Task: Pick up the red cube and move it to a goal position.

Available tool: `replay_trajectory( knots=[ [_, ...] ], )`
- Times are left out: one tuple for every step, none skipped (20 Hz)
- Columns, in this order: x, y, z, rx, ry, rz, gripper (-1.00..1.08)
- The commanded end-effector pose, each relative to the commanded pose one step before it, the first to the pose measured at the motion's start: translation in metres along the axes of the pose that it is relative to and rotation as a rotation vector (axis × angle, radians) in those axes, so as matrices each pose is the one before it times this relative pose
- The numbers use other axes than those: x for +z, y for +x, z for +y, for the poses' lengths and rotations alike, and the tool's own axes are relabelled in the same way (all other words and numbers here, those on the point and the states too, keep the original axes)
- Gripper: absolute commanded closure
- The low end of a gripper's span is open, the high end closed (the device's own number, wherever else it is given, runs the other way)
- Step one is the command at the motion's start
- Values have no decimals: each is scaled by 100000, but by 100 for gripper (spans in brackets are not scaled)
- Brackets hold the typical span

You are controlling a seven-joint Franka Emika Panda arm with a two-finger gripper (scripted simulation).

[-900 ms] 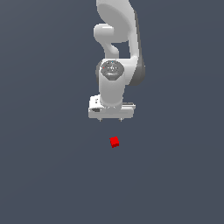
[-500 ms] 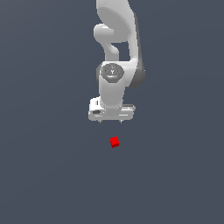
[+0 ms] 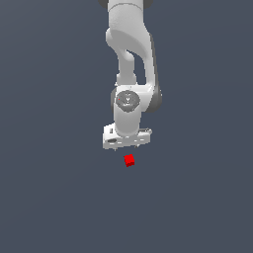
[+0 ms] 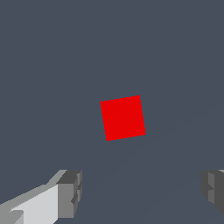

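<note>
While the gripper (image 3: 126,146) has dropped closer since a second ago — jaws spread wide, grasping nothing — red cube (image 3: 129,160) sits untouched mid-floor just below it; grasp approach underway.

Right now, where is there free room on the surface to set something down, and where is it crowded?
Only the red cube lies on the grey surface. Bare room opens to the exterior view's left and right of the cube, and in front of it. The one crowded spot is around the cube, where the open gripper hangs just above it without touching.
</note>
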State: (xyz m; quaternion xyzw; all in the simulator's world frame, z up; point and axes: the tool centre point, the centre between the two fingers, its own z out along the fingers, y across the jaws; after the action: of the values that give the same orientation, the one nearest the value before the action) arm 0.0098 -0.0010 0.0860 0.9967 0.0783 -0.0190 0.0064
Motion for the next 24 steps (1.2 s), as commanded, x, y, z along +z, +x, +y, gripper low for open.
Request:
replay_trajectory(
  knots=[
    [1721, 952, -155, -4173, 227, 1007, -92],
    [628, 372, -51, -1557, 73, 386, -92],
    [579, 348, -49, -1446, 65, 357, -92],
    [532, 324, -45, -1333, 57, 327, -92],
    [487, 300, -42, -1227, 50, 300, -92],
    [443, 276, -38, -1122, 44, 273, -92],
    [401, 251, -34, -1015, 39, 247, -92],
    [358, 226, -31, -912, 34, 221, -92],
    [316, 202, -27, -808, 28, 194, -92],
    [273, 179, -25, -707, 23, 169, -92],
    [231, 155, -22, -605, 18, 142, -92],
    [189, 132, -18, -503, 12, 116, -92],
    [147, 110, -16, -404, 8, 90, -92],
    [108, 86, -10, -302, 3, 65, -92],
    [70, 63, -8, -209, 0, 42, -92],
    [36, 37, -5, -118, -2, 22, -92],
    [9, 14, -9, -48, -1, 8, -92],
    [0, 0, 0, 0, 0, 0, 108],
    [0, 0, 0, 0, 0, 0, 108],
    [0, 0, 0, 0, 0, 0, 108],
    [0, 0, 0, 0, 0, 0, 108],
    [0, 0, 0, 0, 0, 0, 108],
    [0, 0, 0, 0, 0, 0, 108],
    [0, 0, 0, 0, 0, 0, 108]
  ],
)
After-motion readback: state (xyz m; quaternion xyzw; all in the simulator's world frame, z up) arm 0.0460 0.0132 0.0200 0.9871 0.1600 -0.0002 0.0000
